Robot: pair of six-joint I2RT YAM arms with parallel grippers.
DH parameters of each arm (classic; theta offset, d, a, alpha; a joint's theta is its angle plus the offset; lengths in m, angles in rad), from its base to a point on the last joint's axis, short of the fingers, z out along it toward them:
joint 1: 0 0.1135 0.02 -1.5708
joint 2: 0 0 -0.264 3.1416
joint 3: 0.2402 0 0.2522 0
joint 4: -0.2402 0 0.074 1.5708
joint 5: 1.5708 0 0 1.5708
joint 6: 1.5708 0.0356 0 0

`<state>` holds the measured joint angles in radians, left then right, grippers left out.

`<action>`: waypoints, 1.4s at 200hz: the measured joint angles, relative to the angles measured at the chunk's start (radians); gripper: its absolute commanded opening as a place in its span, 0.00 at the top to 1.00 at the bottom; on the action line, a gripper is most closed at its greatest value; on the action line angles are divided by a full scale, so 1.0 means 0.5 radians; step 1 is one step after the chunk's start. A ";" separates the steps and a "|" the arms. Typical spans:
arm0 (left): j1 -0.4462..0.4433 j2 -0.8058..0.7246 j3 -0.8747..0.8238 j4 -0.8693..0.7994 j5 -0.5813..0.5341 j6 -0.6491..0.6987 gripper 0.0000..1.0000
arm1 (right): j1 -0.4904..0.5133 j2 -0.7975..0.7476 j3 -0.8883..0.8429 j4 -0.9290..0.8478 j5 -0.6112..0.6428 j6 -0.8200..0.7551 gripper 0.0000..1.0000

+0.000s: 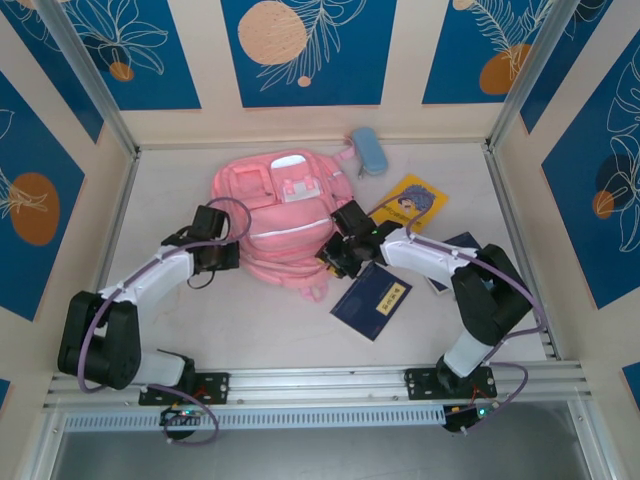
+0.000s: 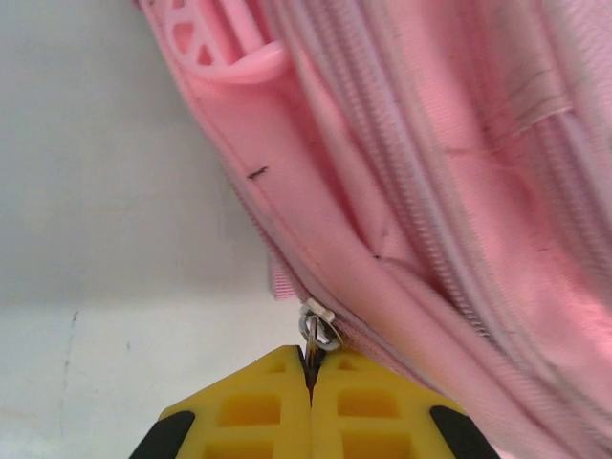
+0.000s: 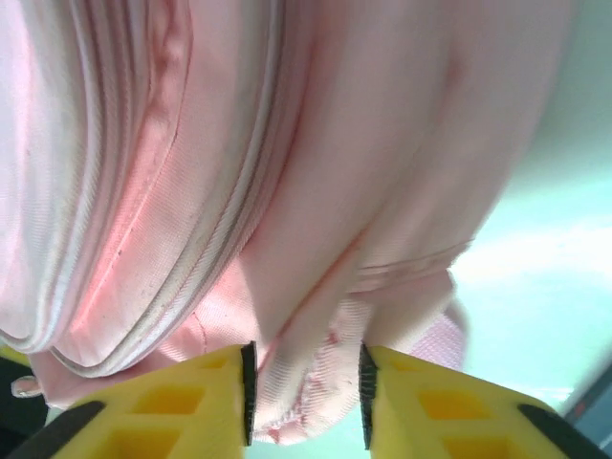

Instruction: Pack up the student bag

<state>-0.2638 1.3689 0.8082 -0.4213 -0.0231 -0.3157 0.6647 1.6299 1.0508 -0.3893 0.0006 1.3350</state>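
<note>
One large soft pink fabric backpack (image 1: 280,225) is lying mid-worktop (image 1: 180,330); the left hand (image 2: 308,368) is pinching its metal zipper pull (image 2: 318,330); the right hand (image 3: 306,402) is gaping narrowly around one fabric fold (image 3: 306,373); one light-blue pencil case (image 1: 368,150), one yellow booklet (image 1: 412,200) and two dark-blue booklets (image 1: 370,300) are lying beside it.

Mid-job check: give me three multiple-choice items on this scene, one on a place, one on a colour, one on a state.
1. Where is the pencil case?
A. by the far right corner of the student bag
B. at the table's near edge
C. inside the bag

2. The booklet right of the bag is:
A. green
B. yellow
C. red

3. The left gripper is:
A. wide open
B. shut on the zipper pull
C. holding a book

Key:
1. A, it lies at the back beside the bag.
2. B, its cover is yellow.
3. B, its jaws meet on the metal pull.
</note>
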 measured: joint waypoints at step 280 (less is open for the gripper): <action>-0.460 -0.256 -0.056 -0.119 0.054 0.022 1.00 | -0.017 0.245 0.407 -0.101 -0.014 0.072 0.99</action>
<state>-0.4938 1.2411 0.7803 -0.4808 0.0040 -0.3046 0.6563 1.7523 1.2545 -0.4400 -0.0063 1.3712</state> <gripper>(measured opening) 0.039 0.089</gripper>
